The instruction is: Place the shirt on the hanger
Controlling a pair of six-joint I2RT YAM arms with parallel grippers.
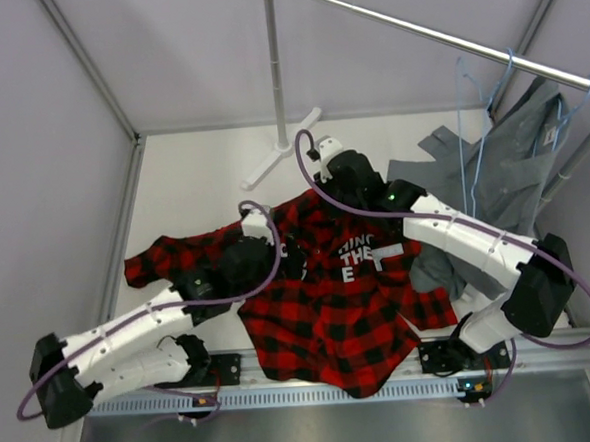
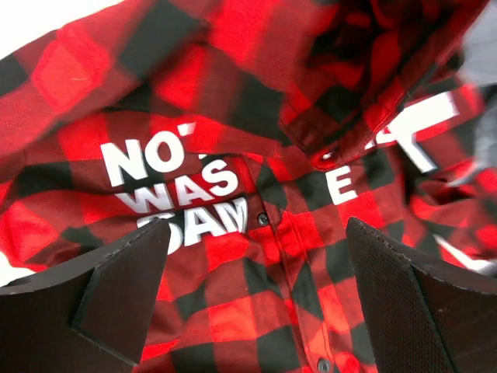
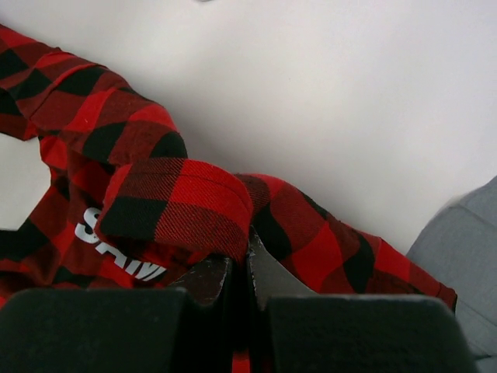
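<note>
On the white table (image 1: 193, 187), the red-and-black plaid flannel shirt (image 1: 330, 309) lies spread between both arms. Your right gripper (image 3: 247, 260) is clenched on its collar fold, probably to open it for the thin light-blue hanger (image 1: 461, 136); your left gripper (image 2: 258, 233) hovers released over the lettering.

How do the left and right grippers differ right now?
The left gripper is wide open; the right gripper is shut on a fold of the shirt. The left gripper is over the white lettering; the right gripper is at the shirt's far edge. Both face the shirt.
</note>
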